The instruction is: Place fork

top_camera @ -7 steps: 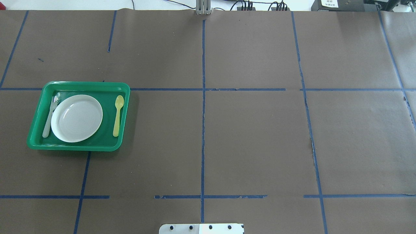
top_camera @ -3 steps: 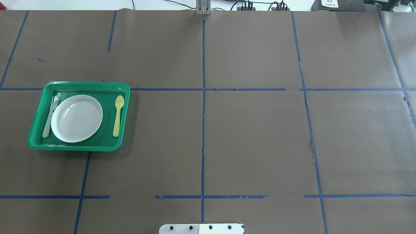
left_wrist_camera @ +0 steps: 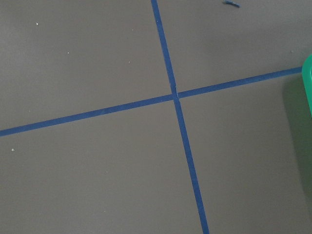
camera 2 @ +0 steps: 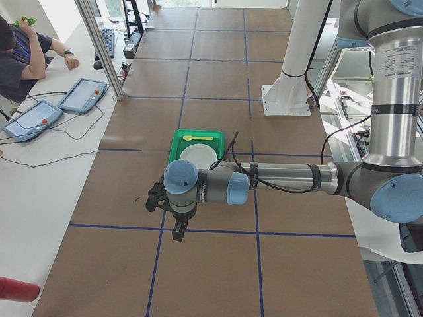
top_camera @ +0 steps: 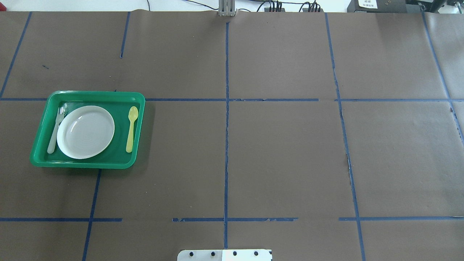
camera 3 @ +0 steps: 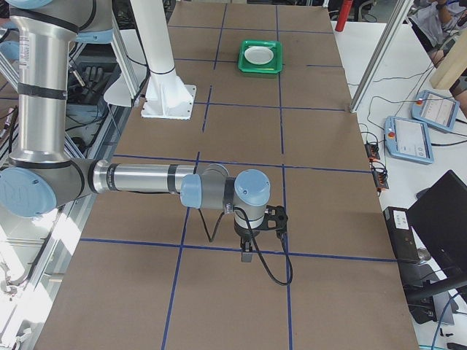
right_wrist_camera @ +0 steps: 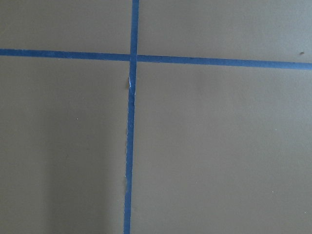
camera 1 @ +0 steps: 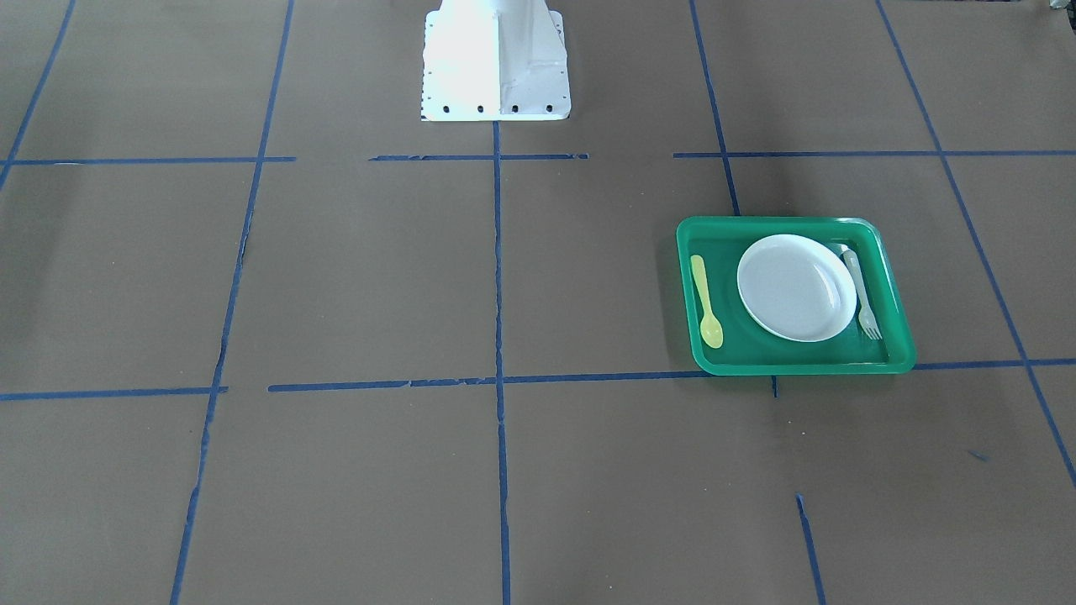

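The pale whitish fork [top_camera: 56, 130] lies in the green tray [top_camera: 87, 93], along the left side of a white plate [top_camera: 85, 132], tines toward the far edge. It also shows in the front-facing view [camera 1: 864, 296]. A yellow spoon [top_camera: 131, 129] lies on the plate's other side. Neither gripper shows in the overhead or front-facing view. My left gripper [camera 2: 177, 228] hangs over the table, off the tray's end. My right gripper [camera 3: 246, 255] hangs far from the tray [camera 3: 261, 57]. I cannot tell whether either is open or shut.
Brown paper with blue tape lines covers the table. The robot's white base [camera 1: 496, 63] stands at the table's middle edge. The left wrist view shows only the tray's rim [left_wrist_camera: 308, 83] at its right edge. Operators sit beside the table's left end [camera 2: 20, 59].
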Robot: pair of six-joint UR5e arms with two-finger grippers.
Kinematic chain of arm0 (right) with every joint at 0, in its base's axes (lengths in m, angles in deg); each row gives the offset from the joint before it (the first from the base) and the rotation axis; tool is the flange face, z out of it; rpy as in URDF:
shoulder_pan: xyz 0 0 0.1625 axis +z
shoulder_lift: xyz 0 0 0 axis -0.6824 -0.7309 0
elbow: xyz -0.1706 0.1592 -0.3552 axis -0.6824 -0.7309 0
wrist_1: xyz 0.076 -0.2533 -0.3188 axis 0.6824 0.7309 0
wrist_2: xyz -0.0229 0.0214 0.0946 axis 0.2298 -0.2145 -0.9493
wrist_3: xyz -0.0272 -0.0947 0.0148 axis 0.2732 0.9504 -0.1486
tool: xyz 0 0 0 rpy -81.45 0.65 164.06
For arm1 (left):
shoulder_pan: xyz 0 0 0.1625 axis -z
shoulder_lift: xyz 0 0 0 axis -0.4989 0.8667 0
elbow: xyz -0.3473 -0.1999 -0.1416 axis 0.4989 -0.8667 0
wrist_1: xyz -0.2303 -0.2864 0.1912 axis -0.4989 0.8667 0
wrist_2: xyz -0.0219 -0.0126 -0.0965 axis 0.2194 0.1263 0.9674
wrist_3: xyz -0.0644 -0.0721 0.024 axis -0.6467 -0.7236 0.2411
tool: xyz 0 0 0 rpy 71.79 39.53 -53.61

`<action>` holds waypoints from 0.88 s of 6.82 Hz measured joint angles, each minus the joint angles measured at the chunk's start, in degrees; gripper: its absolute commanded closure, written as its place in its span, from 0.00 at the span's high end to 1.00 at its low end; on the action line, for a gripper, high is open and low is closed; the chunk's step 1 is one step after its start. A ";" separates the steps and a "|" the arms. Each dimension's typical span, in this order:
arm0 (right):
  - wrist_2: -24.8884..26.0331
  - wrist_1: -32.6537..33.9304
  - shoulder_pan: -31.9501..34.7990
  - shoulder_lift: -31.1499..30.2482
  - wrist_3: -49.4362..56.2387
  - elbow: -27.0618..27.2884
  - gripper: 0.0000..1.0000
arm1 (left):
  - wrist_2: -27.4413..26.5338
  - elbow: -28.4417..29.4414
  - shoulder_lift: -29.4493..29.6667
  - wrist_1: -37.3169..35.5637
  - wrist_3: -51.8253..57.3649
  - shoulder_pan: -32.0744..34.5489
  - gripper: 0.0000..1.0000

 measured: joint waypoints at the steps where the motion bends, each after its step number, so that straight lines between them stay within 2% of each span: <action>1: 0.00 0.00 0.00 0.00 0.00 0.00 1.00 | -0.07 0.26 -0.19 -0.88 -1.28 0.03 1.00; 6: 0.00 0.00 0.00 0.00 -0.01 0.00 1.00 | -0.23 0.53 -0.45 -1.42 -1.99 -0.02 1.00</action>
